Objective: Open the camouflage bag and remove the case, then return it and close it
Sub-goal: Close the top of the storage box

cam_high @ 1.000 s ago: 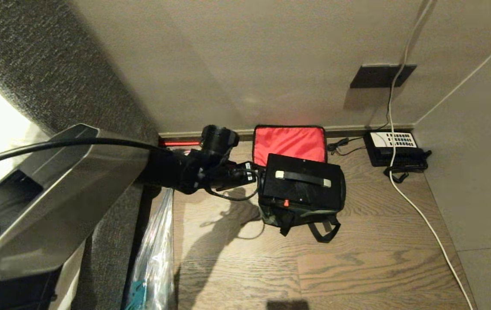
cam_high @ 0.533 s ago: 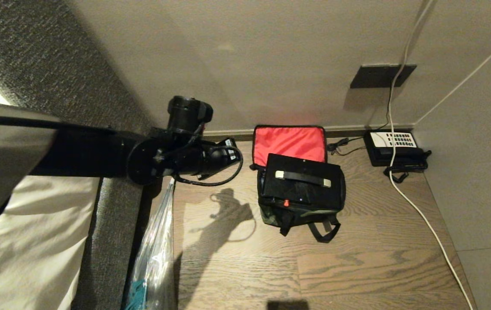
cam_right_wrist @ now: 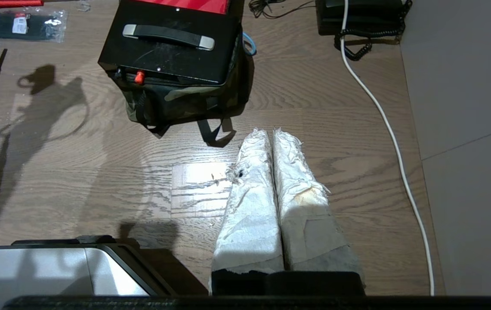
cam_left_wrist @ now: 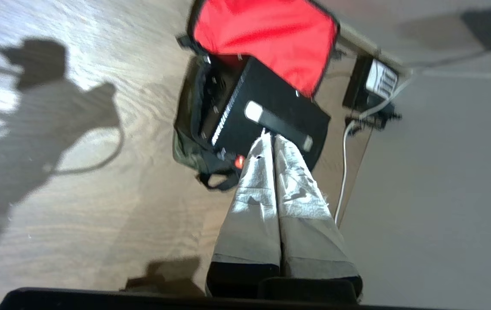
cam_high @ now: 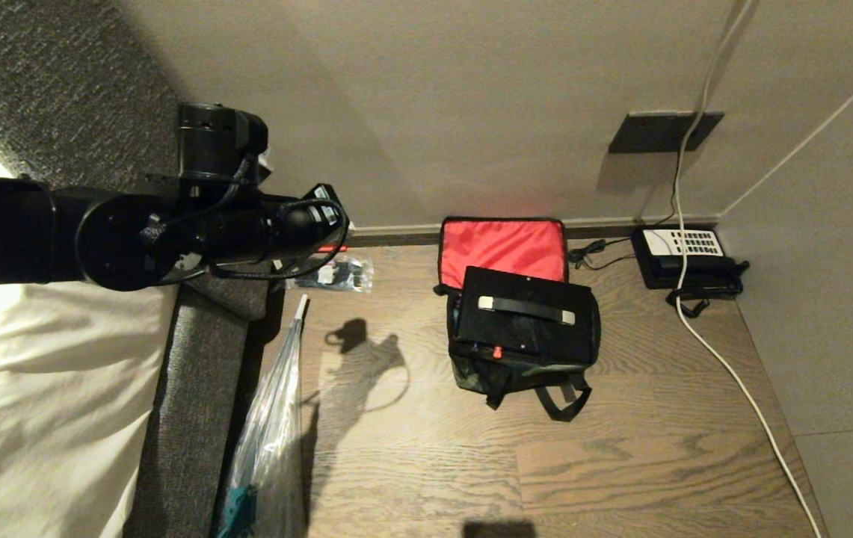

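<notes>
Your left arm has drawn back: a second ago its pincer was against the left side of the camouflage bag (cam_high: 519, 373); it now hangs high and well to the left, over the edge of the grey bed surround (cam_high: 194, 388). The left pincer (cam_left_wrist: 270, 138) has its taped fingers (cam_left_wrist: 256, 181) pressed together and holds nothing.

The bag stands on the wooden floor (cam_high: 620, 463) near the far wall, unmoved. Its lid is thrown back against the skirting, with the red lining (cam_high: 504, 246) exposed. The case (cam_high: 527, 314) sits in the bag's mouth, its top and handle (cam_high: 525, 308) standing proud of the rim, the red latch (cam_high: 496, 351) at the near edge. Whether it is fully seated cannot be told from these views.

The right pincer (cam_right_wrist: 272, 131) hangs over bare floor on the near side of the bag, fingers together and empty; that arm appears parked.

In my judgement, the withdrawal marks a break between steps: with the case in the bag and the lid open, what remains is to fold the lid forward and run the zip. You must bring the left pincer back and reach the lid's far edge.

Also present: a black telephone (cam_high: 684, 258) to the right against the wall, a white cable (cam_high: 733, 373) trailing past it, and a clear plastic bag (cam_high: 269, 433) by the bed.
</notes>
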### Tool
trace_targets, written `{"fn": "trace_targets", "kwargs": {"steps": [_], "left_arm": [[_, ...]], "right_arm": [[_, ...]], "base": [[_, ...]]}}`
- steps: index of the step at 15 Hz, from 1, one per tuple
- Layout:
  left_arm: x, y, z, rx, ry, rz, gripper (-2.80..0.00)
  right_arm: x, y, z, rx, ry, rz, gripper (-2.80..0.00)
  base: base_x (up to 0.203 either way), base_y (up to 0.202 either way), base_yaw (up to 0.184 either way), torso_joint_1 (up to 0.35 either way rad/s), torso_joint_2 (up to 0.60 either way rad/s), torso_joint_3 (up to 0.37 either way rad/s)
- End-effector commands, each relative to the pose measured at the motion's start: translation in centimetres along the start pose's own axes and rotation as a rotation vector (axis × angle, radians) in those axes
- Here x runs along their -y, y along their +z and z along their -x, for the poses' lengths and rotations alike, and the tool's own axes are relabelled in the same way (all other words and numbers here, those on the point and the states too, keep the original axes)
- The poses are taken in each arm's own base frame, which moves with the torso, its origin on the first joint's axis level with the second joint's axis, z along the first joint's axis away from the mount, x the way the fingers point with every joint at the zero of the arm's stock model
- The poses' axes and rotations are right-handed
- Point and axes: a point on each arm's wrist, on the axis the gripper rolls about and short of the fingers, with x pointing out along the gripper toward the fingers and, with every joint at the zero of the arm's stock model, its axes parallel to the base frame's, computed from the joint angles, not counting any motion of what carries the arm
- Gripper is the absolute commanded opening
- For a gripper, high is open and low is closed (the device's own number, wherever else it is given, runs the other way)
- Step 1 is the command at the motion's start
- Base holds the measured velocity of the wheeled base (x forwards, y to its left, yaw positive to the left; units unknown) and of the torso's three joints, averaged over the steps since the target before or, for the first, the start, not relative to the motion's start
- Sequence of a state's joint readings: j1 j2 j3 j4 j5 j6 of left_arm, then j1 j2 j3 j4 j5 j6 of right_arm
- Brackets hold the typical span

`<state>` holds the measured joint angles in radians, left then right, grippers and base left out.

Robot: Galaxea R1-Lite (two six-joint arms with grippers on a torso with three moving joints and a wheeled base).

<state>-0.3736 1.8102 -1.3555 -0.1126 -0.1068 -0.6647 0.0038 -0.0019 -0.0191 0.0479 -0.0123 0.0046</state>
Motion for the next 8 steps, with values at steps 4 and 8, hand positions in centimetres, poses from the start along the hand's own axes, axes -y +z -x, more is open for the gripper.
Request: {"fn": "trace_targets", "kwargs": {"steps": [4, 8], "left_arm": [[-0.7, -0.4, 1.6, -0.01, 0.024, -0.043, -2.8], [-2.0, -2.2, 2.0, -0.075, 0.065, -0.21, -2.8]], "right_arm": [[0.0, -0.1, 0.2, 0.022, 0.001, 0.0, -2.8], [0.0, 0.0, 0.2, 0.024, 0.001, 0.0, -2.8]], "base": [[0.0, 0.0, 0.0, 0.0, 0.0, 0.0], [0.0, 0.0, 0.0, 0.0, 0.0, 0.0]]}}
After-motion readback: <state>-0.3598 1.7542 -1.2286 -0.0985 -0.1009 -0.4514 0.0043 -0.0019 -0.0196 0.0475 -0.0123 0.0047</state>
